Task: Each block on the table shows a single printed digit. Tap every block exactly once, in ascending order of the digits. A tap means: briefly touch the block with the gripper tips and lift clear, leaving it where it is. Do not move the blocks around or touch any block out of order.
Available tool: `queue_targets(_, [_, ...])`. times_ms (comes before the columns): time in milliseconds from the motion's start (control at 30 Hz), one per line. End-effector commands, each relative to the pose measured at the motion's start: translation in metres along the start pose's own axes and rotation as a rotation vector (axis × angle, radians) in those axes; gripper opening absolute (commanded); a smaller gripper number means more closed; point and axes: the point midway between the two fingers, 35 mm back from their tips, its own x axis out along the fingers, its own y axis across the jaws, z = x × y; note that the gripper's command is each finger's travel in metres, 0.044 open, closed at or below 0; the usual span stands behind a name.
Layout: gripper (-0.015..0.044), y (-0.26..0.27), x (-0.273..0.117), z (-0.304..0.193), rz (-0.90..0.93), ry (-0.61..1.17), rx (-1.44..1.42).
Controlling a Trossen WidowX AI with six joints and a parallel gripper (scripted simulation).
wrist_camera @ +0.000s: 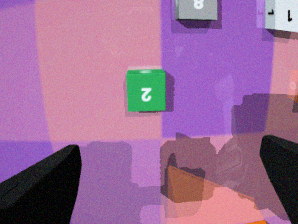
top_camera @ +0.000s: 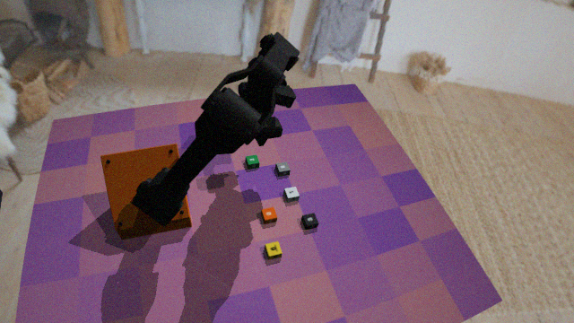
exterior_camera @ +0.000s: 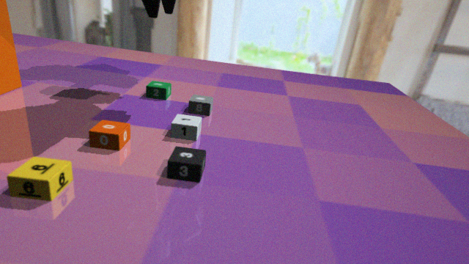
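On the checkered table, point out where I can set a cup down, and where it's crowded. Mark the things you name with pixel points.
Roomiest: right of the black 3 block (top_camera: pixel 309 221) (exterior_camera: pixel 186 164), towards the table's right edge in the top view. Another patch lies below the yellow 6 block (top_camera: pixel 273 249) (exterior_camera: pixel 39 179). Crowded: around the white 1 block (top_camera: pixel 291 194) (exterior_camera: pixel 185 127) (wrist_camera: pixel 286 14).

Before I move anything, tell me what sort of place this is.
Probably a rustic living room or cottage interior: a blanket hangs on a wooden ladder, a dried plant stands by the wall, and a big window shows greenery outside.
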Motion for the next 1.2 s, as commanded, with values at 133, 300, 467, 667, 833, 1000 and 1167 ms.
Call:
queue_targets(133, [0.0400, -0.013, 0.000, 0.039, 0.020, 0.000, 0.024])
queue_targets(300, [0.0400, -0.038, 0.000, 0.083, 0.002, 0.000, 0.006])
queue_targets(467, [0.0400, -0.038, 0.000, 0.083, 0.002, 0.000, 0.006])
queue_targets(667, [0.0400, -0.038, 0.000, 0.083, 0.002, 0.000, 0.006])
queue_targets(833, [0.0400, -0.038, 0.000, 0.083, 0.002, 0.000, 0.006])
queue_targets(1000, [0.0400, -0.038, 0.000, 0.083, 0.002, 0.000, 0.006])
queue_targets(1167, [0.0400, -0.076, -0.001, 0.083, 0.002, 0.001, 0.005])
